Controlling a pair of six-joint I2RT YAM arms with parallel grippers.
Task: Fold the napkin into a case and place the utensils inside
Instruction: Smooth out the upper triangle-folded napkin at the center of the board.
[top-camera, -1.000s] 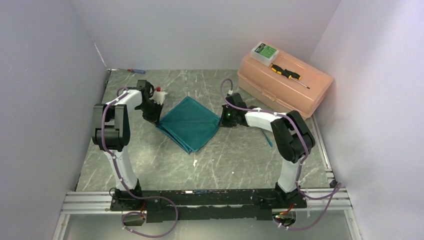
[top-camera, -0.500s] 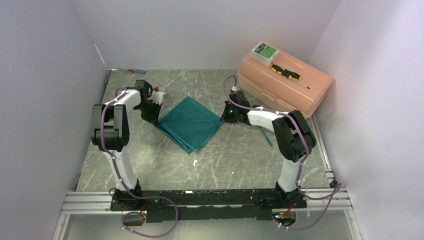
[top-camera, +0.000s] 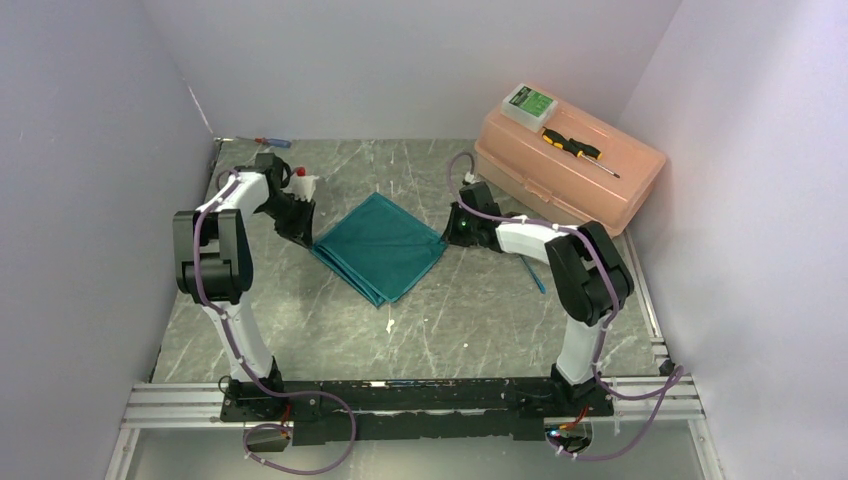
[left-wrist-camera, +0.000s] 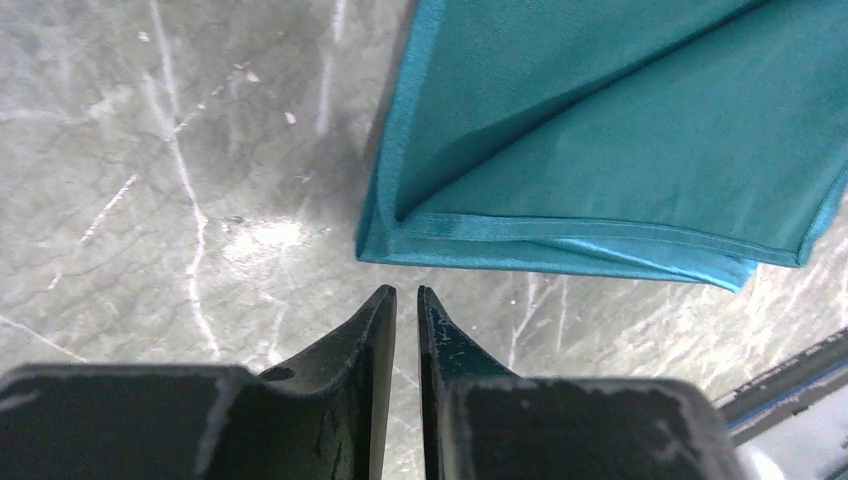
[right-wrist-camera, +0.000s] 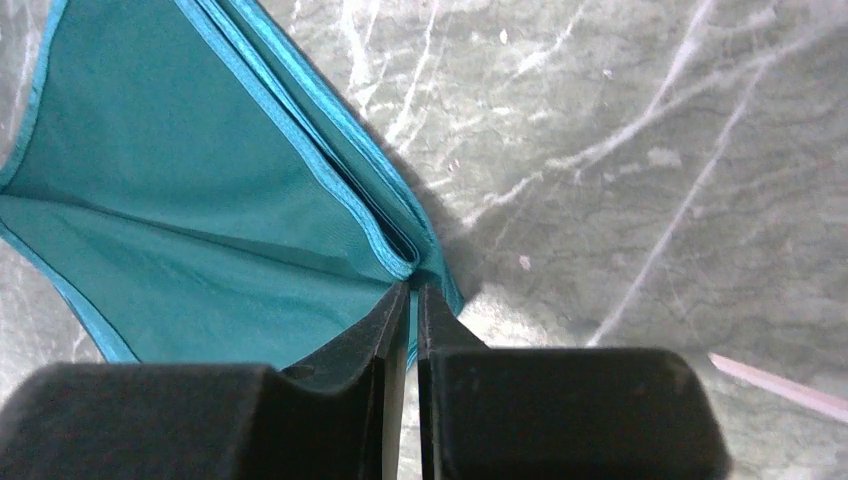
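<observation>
The teal napkin (top-camera: 380, 248) lies folded in a flat diamond at the middle of the table. My left gripper (top-camera: 305, 235) stands just off its left corner. In the left wrist view its jaws (left-wrist-camera: 405, 292) are parted by a narrow gap with nothing between them, and the napkin (left-wrist-camera: 620, 130) corner lies just ahead. My right gripper (top-camera: 447, 237) is at the right corner. Its jaws (right-wrist-camera: 412, 288) are almost together, with the layered edge of the napkin (right-wrist-camera: 200, 200) at their tips. A thin blue utensil (top-camera: 537, 275) lies beside the right arm. A small white mark (top-camera: 390, 325) lies in front of the napkin, and a pale stick (right-wrist-camera: 780, 385) lies at the right.
A peach toolbox (top-camera: 570, 165) stands at the back right, with a yellow-and-black screwdriver (top-camera: 572, 147) and a small green-and-white box (top-camera: 529, 103) on its lid. A red-and-blue screwdriver (top-camera: 270, 142) lies at the back left corner. Walls close in on both sides.
My left gripper let go of the napkin's left corner and drew back to the left. The right gripper's jaws eased slightly at the right corner. The napkin has settled flat.
</observation>
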